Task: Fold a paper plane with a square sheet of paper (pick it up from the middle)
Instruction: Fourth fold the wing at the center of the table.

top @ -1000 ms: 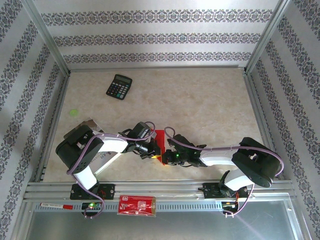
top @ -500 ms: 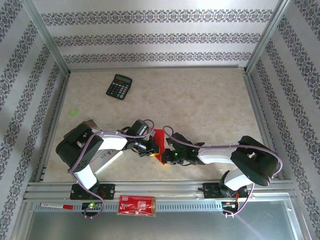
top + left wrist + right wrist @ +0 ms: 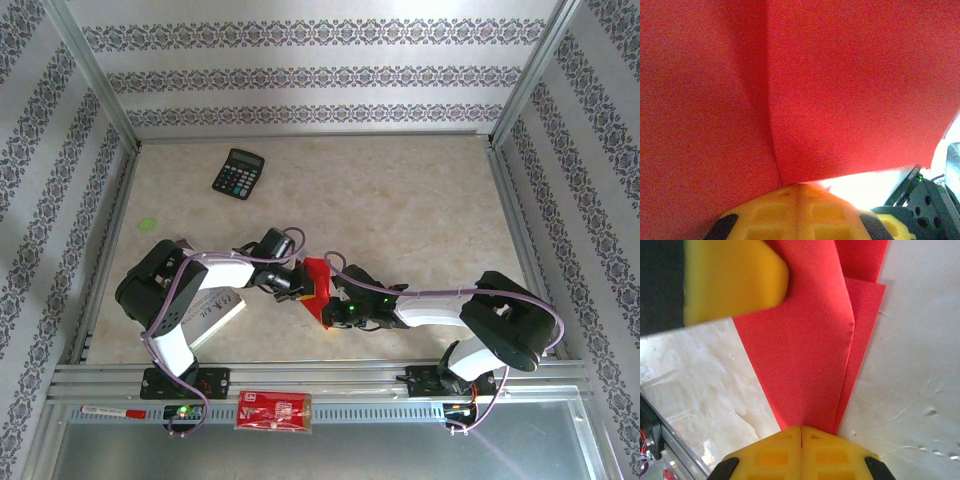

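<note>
The paper plane [image 3: 317, 283] is plain bright red paper folded into a narrow pointed shape with layered creases, held between both arms near the table's front middle. My left gripper [image 3: 303, 287] is shut on its left side; in the left wrist view the red paper [image 3: 840, 90] rises from the closed yellow fingertips [image 3: 799, 187]. My right gripper [image 3: 335, 312] is shut on the pointed end, where the paper [image 3: 810, 355] narrows into the gripper [image 3: 801, 429]. One yellow finger [image 3: 730, 280] of the left gripper shows at the upper left of that view.
A black calculator [image 3: 238, 173] lies at the back left. A white booklet [image 3: 215, 308] lies under the left arm. A red printed packet [image 3: 274, 410] sits on the front metal rail. A small green spot [image 3: 148, 225] marks the table at the left.
The left gripper has shifted back and left, and the red paper has stayed low at the table and tilted between the two grippers. The right gripper has not moved.
</note>
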Controlling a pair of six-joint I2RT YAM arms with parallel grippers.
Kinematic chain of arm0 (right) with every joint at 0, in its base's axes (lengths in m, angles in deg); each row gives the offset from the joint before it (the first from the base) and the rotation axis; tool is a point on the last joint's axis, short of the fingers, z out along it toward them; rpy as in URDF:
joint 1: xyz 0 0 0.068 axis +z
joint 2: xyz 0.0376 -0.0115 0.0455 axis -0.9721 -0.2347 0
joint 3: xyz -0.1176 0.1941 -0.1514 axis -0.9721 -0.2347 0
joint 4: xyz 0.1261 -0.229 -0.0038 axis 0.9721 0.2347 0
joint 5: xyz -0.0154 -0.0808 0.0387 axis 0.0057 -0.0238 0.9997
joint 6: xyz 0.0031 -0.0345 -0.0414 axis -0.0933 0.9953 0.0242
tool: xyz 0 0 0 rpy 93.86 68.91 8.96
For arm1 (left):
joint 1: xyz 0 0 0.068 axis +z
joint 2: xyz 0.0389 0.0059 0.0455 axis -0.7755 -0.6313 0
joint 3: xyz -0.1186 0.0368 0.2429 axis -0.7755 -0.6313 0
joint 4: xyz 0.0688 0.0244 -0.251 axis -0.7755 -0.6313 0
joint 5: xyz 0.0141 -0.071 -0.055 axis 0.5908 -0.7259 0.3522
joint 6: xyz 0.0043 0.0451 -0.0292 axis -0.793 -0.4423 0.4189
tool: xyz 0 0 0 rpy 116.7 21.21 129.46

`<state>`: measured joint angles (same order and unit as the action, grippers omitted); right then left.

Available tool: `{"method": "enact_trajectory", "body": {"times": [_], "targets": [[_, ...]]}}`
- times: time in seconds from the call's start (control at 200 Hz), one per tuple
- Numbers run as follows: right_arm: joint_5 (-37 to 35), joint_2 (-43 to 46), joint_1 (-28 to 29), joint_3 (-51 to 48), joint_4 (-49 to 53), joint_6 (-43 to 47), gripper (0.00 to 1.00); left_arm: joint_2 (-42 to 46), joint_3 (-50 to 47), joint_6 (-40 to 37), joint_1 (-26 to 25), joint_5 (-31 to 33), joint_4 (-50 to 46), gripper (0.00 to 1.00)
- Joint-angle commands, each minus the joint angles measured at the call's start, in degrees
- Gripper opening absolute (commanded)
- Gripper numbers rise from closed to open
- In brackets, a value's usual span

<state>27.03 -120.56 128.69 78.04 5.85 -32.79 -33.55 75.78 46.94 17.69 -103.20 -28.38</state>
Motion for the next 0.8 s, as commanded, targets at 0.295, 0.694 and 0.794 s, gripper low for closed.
{"method": "enact_trajectory", "body": {"times": [0.295,0.694,0.794], "targets": [[-2.11,-3.61,0.11,-3.35,13.13,1.13,0.00,-3.61,5.59,-4.82,6.89,4.16,-1.61,0.00],[-2.20,-3.17,0.02,-3.91,13.32,1.17,0.00,-8.83,12.17,-7.61,11.07,4.50,-2.44,0.02],[-2.21,-2.88,-0.04,-4.09,13.31,1.09,0.00,-10.13,13.32,-7.61,11.81,4.55,-1.88,0.03]]}}
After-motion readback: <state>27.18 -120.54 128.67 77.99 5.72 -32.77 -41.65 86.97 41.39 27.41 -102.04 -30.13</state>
